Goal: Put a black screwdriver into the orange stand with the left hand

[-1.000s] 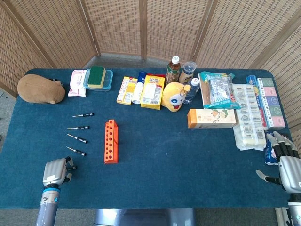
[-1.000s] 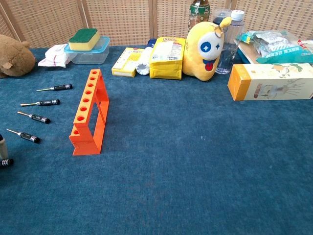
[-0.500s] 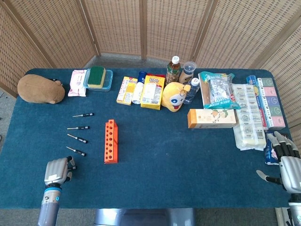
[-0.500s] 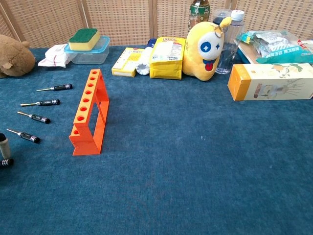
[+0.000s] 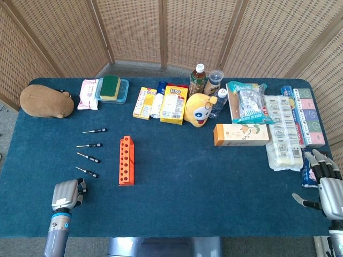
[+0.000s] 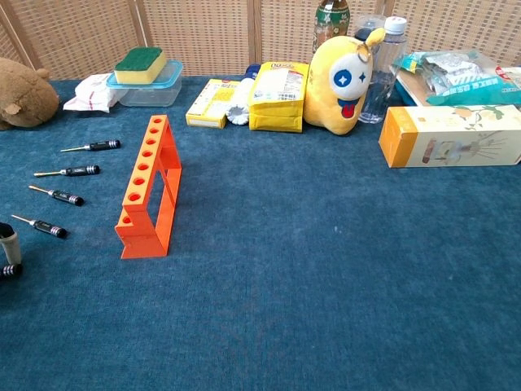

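Observation:
Several black-handled screwdrivers lie in a column on the blue tablecloth; the nearest screwdriver [image 5: 86, 172] [image 6: 38, 226] is at the fingers of my left hand [image 5: 67, 194]. That hand rests near the table's front left edge, empty, and only its fingertips [image 6: 7, 244] show at the left border of the chest view. The orange stand [image 5: 126, 160] [image 6: 149, 189], a long rack with a row of holes, stands upright to the right of the screwdrivers. My right hand [image 5: 328, 187] stays at the far right edge, fingers spread, holding nothing.
A brown plush [image 5: 47, 101], tissue pack [image 5: 89, 87] and sponge on a box [image 5: 112, 89] line the back left. Snack boxes [image 5: 174, 104], a yellow plush toy [image 5: 200, 110], bottles [image 5: 198, 79] and an orange carton [image 5: 240, 135] fill the back and right.
My left hand has crept very slightly to the right. Everything else is as it was.

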